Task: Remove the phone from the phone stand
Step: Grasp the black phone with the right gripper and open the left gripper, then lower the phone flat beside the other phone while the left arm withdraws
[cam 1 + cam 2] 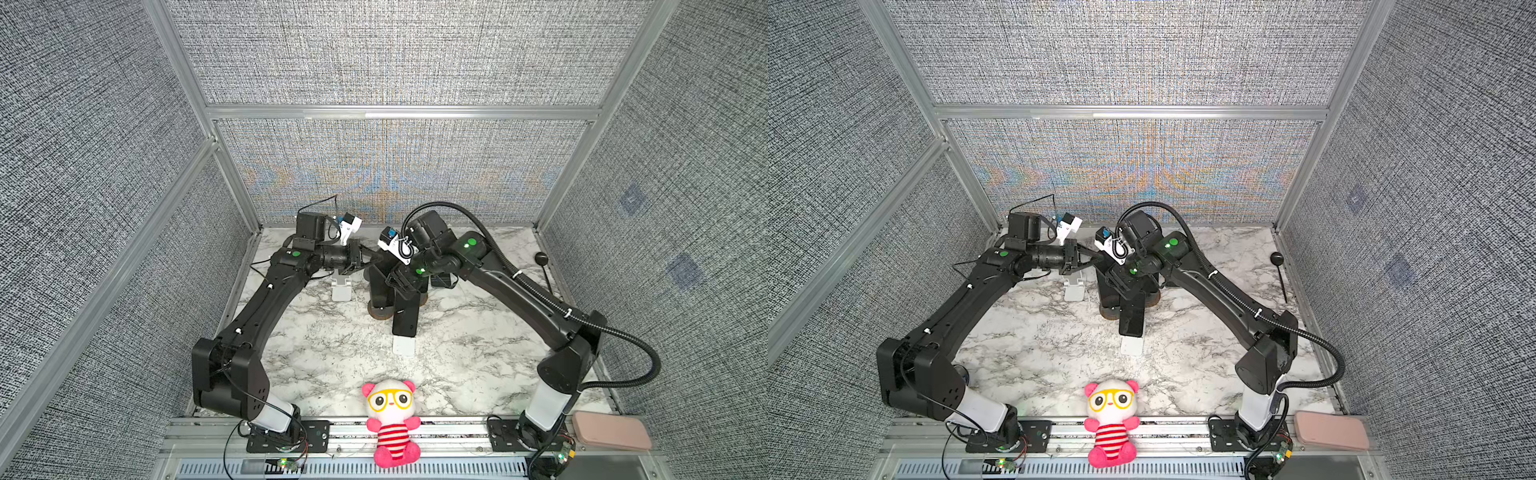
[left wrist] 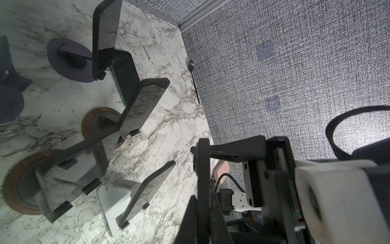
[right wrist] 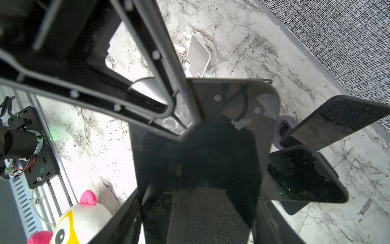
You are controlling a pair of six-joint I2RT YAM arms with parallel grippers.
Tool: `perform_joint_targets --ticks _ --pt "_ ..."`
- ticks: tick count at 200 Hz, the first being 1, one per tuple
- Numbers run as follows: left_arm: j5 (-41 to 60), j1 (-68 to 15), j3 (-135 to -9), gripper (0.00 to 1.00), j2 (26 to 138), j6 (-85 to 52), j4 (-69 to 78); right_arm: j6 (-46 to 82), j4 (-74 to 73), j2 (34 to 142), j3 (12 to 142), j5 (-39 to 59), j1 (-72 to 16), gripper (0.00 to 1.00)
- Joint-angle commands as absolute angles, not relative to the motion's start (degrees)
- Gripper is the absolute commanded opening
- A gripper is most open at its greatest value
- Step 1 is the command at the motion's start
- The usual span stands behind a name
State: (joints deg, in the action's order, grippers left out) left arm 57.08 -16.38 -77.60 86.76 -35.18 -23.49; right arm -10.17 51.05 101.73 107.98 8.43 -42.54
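The right claw (image 1: pixel 404 291) is clamped on the upper part of the phone (image 1: pixel 405 320). In the right wrist view one finger (image 3: pixel 168 99) crosses the dark glass. The other finger is mostly hidden behind the phone, so that contact cannot be seen. The phone (image 3: pixel 200 160) fills that view, and its screen is too dark and mirror-like for anything on it to be read.

The phone is held in the air between the two claws. Another phone leans on the white stand (image 1: pixel 404 345), the stand closest to the plush toy (image 1: pixel 390 415) and straight behind it. In both top views only the stand's flat foot shows, on the toy's side of that phone's lower end; that phone covers the cradle. In the left wrist view the held phone is seen edge-on, clear of the stands (image 2: pixel 109 205).

The left claw (image 1: pixel 372 259) is closed on the held phone too.

The remaining phones (image 3: pixel 335 120), farther from the toy, are largely covered by both wrists in the top views. The toy is cut off by the frame edge in the right wrist view. Small print on the black base plate (image 3: pixel 40 147) is too blurred to read, as are the pale marks on the blue wall patches (image 1: pixel 631 199).
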Motion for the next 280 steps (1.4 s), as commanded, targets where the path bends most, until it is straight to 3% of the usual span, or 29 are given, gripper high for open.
perform_joint_targets --ticks 1,14,33,65,101,157,201,280 --pt "58.52 -16.39 -77.1 0.19 85.69 -36.86 -20.04 -9.23 50.24 101.77 108.76 7.5 -42.54 0.41" --pt "58.36 -16.39 -76.81 0.3 85.28 -37.67 -18.85 -8.53 50.59 101.78 109.04 7.04 -42.54 0.35" --pt "58.06 -16.35 -76.47 0.46 84.83 -38.93 -16.95 -7.79 50.46 101.51 109.07 6.22 -42.35 0.33" --pt "56.27 -15.62 -76.97 0.55 83.98 -38.51 -16.96 -5.08 51.5 99.95 109.3 3.97 -40.66 0.3" --pt "53.56 -14.24 -76.87 0.58 83.53 -34.56 -18.07 -0.1 51.95 92.93 104.9 2.65 -34.09 0.26" --pt "38.09 -14.19 -79.19 0.57 83.24 -17.42 -31.2 3.63 55.93 88.47 96.82 1.58 -14.84 0.22" --pt "33.76 -14.19 -77.11 0.57 82.52 -13.03 -33.35 4.12 52.25 98.67 96.44 2.61 -7.14 0.21" --pt "32.58 -14.24 -74.04 0.56 81.52 -12.01 -32.66 7.28 51.92 122.98 110.08 2.55 -6.59 0.2"
